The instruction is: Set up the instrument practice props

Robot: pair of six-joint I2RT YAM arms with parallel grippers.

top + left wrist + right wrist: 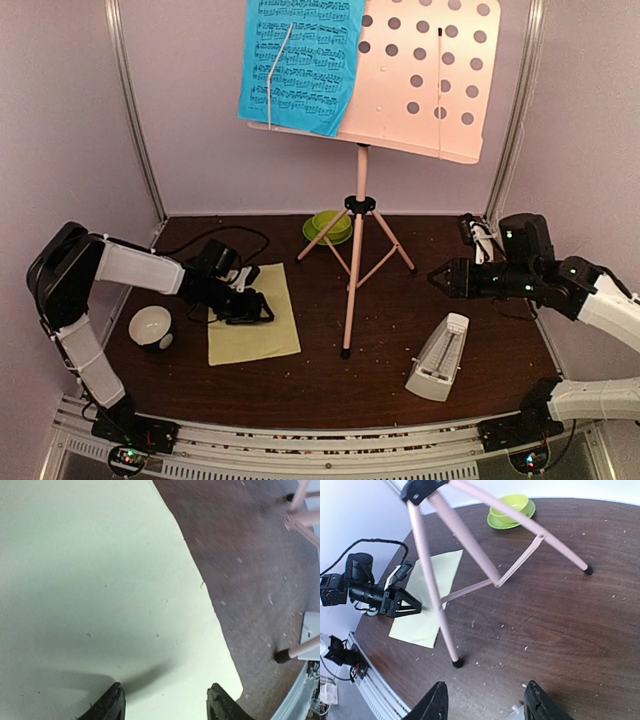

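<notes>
Pale-yellow sheet (pixel 255 340) lies flat beneath the spread left hand (pixel 262 310); pinching may crumple it. Right hand (pixel 434 278), likewise spread, could topple the metronome (pixel 440 357).

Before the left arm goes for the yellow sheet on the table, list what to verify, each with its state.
1. Pale-yellow sheet lies flat on the table: ok.
2. Left jaws open above that sheet: ok.
3. Left jaws touching the sheet: cannot tell.
4. Right half of the stand's desk free of paper: ok.
5. Blue sheet sits on the desk's left half: ok.
6. Right jaws open, empty, apart from the metronome: ok.
</notes>
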